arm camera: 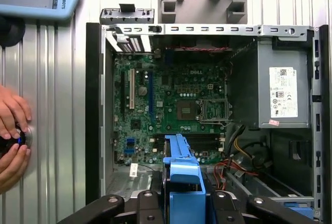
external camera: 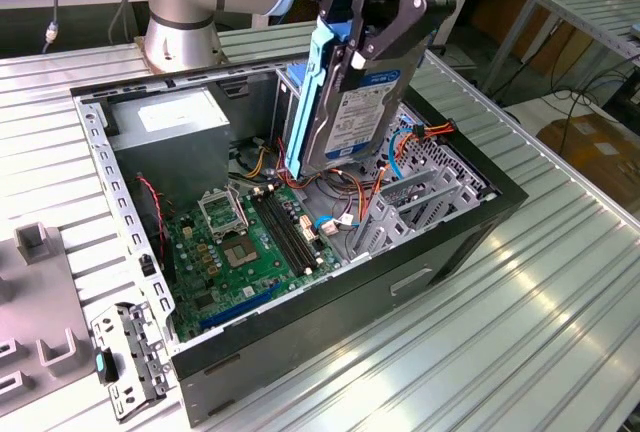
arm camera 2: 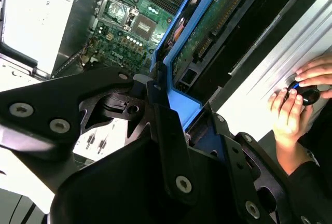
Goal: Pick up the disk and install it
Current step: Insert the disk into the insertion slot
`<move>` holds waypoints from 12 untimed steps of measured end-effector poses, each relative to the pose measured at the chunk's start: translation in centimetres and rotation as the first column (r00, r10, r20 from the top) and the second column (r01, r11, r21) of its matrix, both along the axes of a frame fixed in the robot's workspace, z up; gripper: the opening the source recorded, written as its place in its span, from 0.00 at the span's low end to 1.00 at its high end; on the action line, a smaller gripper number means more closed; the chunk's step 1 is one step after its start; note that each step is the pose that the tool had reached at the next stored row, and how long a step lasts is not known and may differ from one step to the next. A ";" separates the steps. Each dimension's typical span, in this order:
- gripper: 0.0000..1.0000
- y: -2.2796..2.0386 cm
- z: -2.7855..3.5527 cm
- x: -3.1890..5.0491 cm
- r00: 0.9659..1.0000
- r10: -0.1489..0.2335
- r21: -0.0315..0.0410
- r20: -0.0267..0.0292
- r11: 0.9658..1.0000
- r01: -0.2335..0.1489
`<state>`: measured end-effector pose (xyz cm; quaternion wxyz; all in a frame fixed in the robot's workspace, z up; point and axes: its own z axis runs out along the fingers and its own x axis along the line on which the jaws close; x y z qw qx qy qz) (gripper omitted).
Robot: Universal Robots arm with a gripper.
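Gripper (external camera: pixel 366 44) closed on the disk (external camera: pixel 352 112), which hangs on edge from the fingers directly above the open computer case (external camera: pixel 300 324). The fingers clamp its upper end where the blue carrier rails (external camera: pixel 318 92) frame it. The lower end points down into the case, clear of the motherboard (external camera: pixel 235 252) beneath the gripper and of the grey power-supply box (external camera: pixel 170 124) off to one side.

In the second wrist view the black fingers (arm camera 2: pixel 161 130) press the blue carrier from both sides, and the computer's green motherboard lies open beyond them. A person's hands (arm camera: pixel 11 133) rest on a small round control on the ribbed table outside the case.

The disk looks rigid and dense for its size, a metal block with smooth faces that could slip in a loose grip. Its circuit board and connector edge are probably the fragile parts, and the plastic rails probably flex a little. The best hold appears to be across the rails or side edges, as here.
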<state>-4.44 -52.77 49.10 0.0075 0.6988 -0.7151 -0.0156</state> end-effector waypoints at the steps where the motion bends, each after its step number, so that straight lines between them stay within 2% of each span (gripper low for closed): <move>1: 0.37 -0.26 -0.02 0.00 1.000 0.000 0.000 0.000 1.000 0.000; 3: 0.37 -1.24 -0.09 0.17 1.000 0.000 -0.001 0.000 1.000 0.000; 4: 0.37 -1.48 -0.12 0.42 1.000 0.000 -0.001 0.000 1.000 0.000; 6: 0.37 -1.61 -0.15 0.85 1.000 0.000 -0.001 0.000 1.000 0.000; 9: 0.37 -1.87 -0.25 2.58 1.000 0.000 -0.002 0.000 1.000 0.000; 12: 0.37 -2.26 -0.36 3.33 1.000 0.000 -0.001 0.000 1.000 0.000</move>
